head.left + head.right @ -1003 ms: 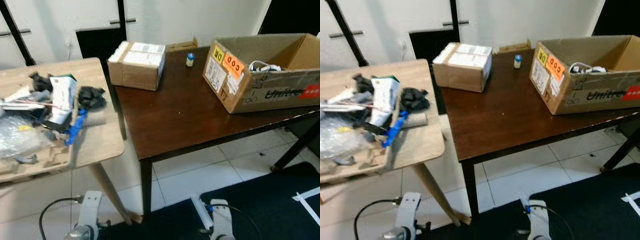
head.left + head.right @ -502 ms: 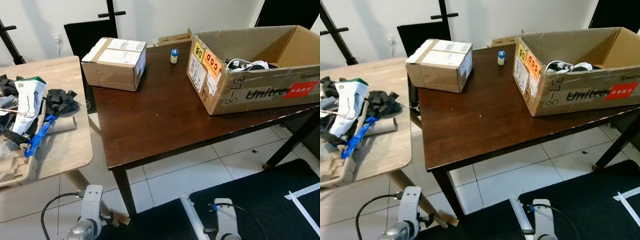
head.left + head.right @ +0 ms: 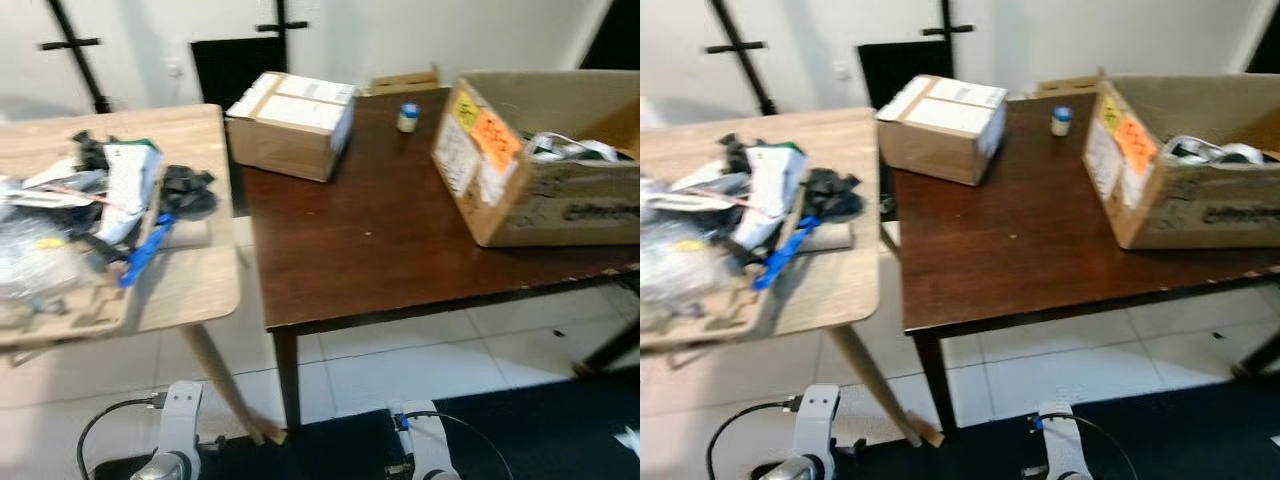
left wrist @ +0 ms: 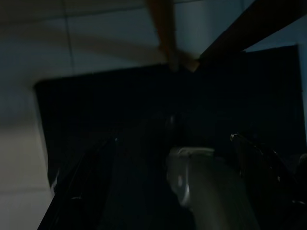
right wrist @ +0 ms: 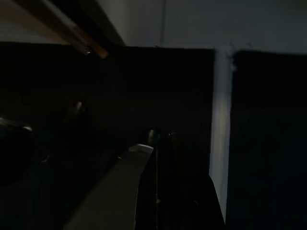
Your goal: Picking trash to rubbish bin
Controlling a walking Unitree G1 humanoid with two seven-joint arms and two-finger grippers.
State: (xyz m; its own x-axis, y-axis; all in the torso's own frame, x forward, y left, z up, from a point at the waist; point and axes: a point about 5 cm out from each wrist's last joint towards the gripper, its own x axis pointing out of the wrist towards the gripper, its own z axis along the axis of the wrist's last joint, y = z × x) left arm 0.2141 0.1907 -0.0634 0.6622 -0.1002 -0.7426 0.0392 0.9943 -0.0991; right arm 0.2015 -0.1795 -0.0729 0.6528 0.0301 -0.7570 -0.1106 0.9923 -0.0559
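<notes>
A dark table (image 3: 380, 250) abuts a light table (image 3: 190, 285), floor free before them. An open box (image 3: 540, 175) stands on the dark table. Trash (image 3: 90, 215) crowds the light table. Both arms hang; tool states unreadable.
</notes>
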